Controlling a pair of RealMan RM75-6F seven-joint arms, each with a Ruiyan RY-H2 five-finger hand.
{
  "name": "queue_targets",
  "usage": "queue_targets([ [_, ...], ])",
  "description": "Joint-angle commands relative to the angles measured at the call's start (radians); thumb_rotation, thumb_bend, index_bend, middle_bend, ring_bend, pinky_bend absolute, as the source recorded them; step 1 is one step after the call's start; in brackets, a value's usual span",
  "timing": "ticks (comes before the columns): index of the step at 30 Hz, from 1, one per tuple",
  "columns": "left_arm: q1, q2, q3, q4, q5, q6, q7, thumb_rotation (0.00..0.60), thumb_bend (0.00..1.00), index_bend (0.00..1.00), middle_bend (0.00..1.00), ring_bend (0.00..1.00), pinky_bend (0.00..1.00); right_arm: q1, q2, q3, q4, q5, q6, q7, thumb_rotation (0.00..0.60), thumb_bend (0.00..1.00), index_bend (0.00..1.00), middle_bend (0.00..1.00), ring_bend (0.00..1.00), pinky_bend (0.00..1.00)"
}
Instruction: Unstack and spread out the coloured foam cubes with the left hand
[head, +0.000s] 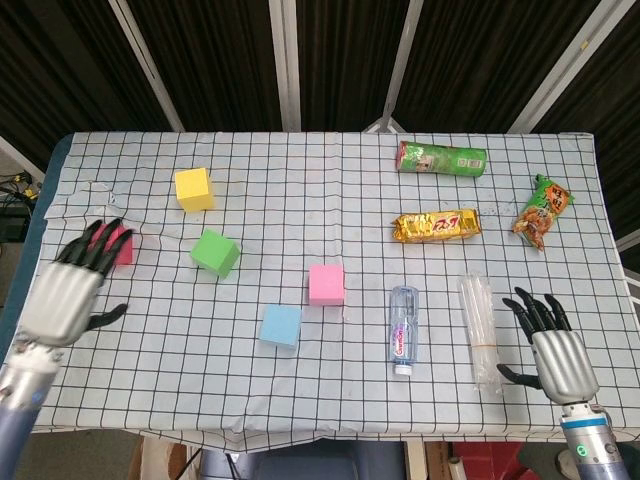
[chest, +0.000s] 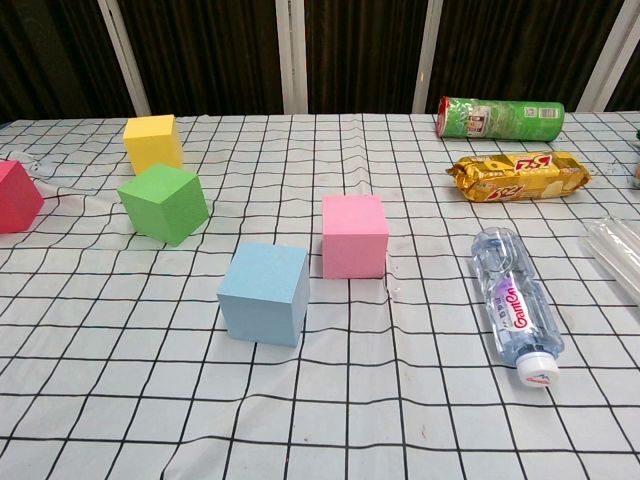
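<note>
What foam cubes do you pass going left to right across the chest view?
red cube → yellow cube → green cube → blue cube → pink cube
</note>
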Motion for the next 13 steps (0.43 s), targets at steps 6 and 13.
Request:
queue_targets([
  [6, 0.300, -0.078, 0.121, 0.282, 0.114, 0.276, -0.212, 0.600, 0.00, 0.04, 0.00, 0.00, 0.21, -0.002, -0.012, -0.006, 0.000, -0.022, 0.012, -0.020, 0.600, 0.06, 0.17, 0.10, 0.15, 0.00],
  [13, 0.334, -0.101, 0.103, 0.321, 0.134, 0.291, -0.259, 0.600, 0.00, 0.04, 0.00, 0.00, 0.21, -0.007, -0.026, -0.003, 0.003, -0.029, 0.030, -0.046, 0.600, 0.06, 0.17, 0.10, 0.06, 0.00],
])
